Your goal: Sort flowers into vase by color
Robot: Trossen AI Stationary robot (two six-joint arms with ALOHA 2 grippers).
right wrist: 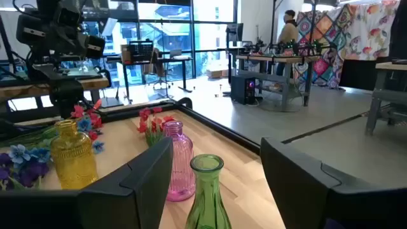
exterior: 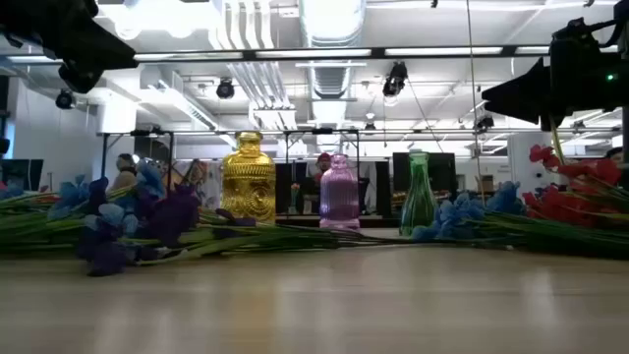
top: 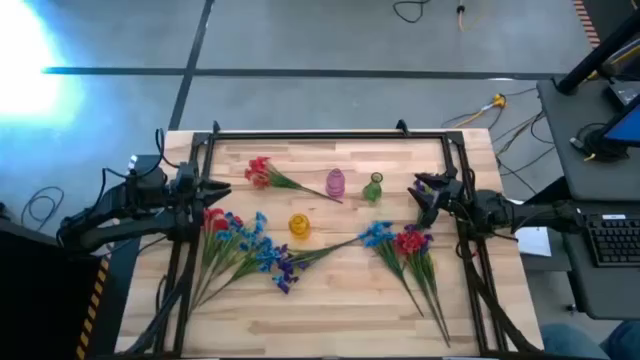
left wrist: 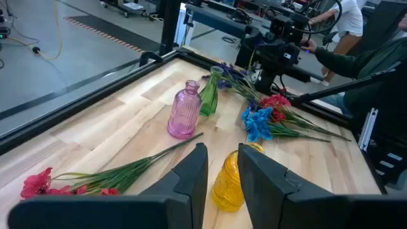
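- Left gripper [left wrist: 221, 166]: fingers narrowly apart, nothing held; yellow vase [left wrist: 230, 180] partly hidden behind them.
- Right gripper [right wrist: 215, 181]: fingers wide apart, empty; green vase [right wrist: 205, 194] base cut off.

Left end effector [top: 222, 190] hovers with fingers narrowly parted and empty; right end effector [top: 418, 190] hovers with fingers spread, empty.

Three vases mid counter [top: 330, 310]: yellow vase [top: 299, 225], pink vase [top: 335, 183], green vase [top: 374, 187]. Flowers [top: 245, 245] piled left; red sprig [top: 262, 172] near pink vase; blue-red bunch [top: 400, 245] right. Left claw [top: 222, 190] and right claw [top: 418, 190] hover at opposite edges.
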